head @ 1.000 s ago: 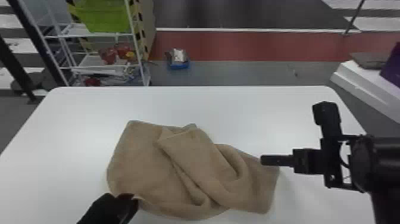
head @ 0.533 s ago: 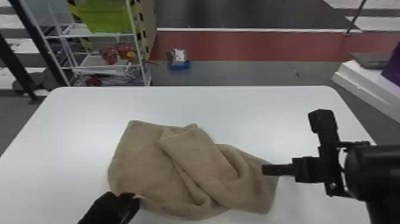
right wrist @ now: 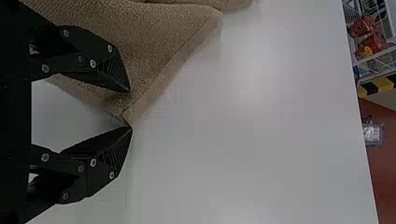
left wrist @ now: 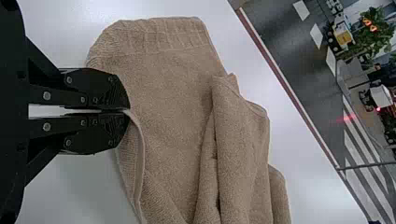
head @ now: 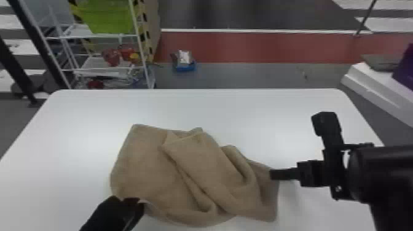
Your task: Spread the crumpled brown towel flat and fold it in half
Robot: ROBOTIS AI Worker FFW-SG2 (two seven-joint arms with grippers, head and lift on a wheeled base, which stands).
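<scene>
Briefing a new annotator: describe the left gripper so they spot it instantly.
On the white table lies the crumpled brown towel. At the towel's near left edge, coming in from the head view's bottom edge, is the black left gripper. Its fingers are closed on the hem; the right gripper stands open at the towel's right end.

One towel (head: 196, 172), one table (head: 76, 123), two pairs of jaws.

Compared with one second ago, the right gripper (head: 272, 174) has come a little nearer to the robot, and the arm behind it (head: 393, 175) is now slightly more to the left. Also the towel's right corner (head: 274, 185) has shifted, a bit to the left and nearer to the robot
</scene>
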